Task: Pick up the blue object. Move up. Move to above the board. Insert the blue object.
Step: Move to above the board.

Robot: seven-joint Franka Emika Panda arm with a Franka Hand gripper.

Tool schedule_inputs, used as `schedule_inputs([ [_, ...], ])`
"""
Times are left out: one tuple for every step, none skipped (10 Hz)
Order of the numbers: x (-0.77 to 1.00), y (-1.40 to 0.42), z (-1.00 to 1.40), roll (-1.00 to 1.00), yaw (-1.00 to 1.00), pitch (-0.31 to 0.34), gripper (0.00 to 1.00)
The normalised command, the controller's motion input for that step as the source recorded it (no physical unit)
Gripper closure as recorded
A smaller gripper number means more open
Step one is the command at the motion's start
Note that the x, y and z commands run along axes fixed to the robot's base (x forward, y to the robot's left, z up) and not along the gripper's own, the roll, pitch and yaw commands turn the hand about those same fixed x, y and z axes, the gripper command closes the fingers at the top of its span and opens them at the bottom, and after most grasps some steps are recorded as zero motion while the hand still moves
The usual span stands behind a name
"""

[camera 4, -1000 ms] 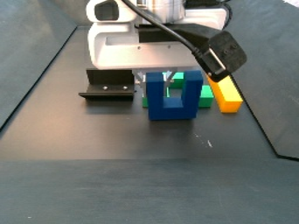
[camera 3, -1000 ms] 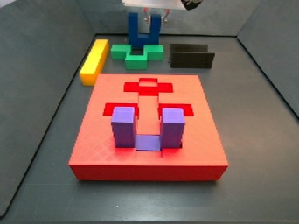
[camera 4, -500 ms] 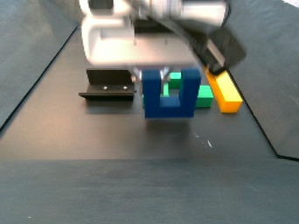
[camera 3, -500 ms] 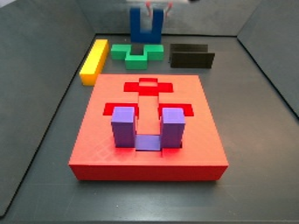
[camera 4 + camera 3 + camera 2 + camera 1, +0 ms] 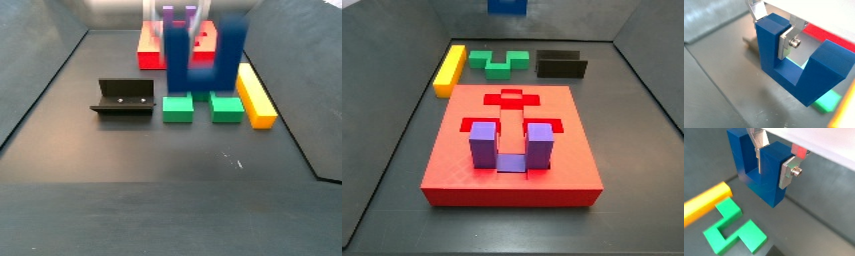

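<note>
1. gripper (image 5: 769,158) clamped on one prong of the blue object (image 5: 757,170), fingers (image 5: 789,44) flat against it.
2. held clear above the floor, beside the green block (image 5: 731,228), well apart from the board (image 5: 509,170).
3. pick and lift apparently done; crossing to the board and inserting left.
4. board holds a purple block (image 5: 509,143); red recess behind it empty.

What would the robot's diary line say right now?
stage: lifting | gripper: shut on blue block, raised off floor | red board: purple block seated, cross slot free | green block: on floor
</note>
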Motion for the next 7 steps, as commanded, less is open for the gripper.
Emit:
schedule_inputs([
  [0.0,0.01,1.4,-0.05,-0.01,0.009,1.0],
  [0.04,0.01,1.4,-0.07,-0.01,0.041,1.0],
  [0.02,0.0,0.78,-0.08,-0.01,0.07,1.0],
  [0.03,0.01,0.36,-0.08,-0.01,0.049,1.0],
  [-0.14,-1.4,0.17,-0.1,-0.11,0.149,1.0],
  [-0.14,-1.4,0.16,-0.09,-0.11,0.155,1.0],
  [-0.15,-1.4,0.17,0.02,-0.04,0.059,1.0],
])
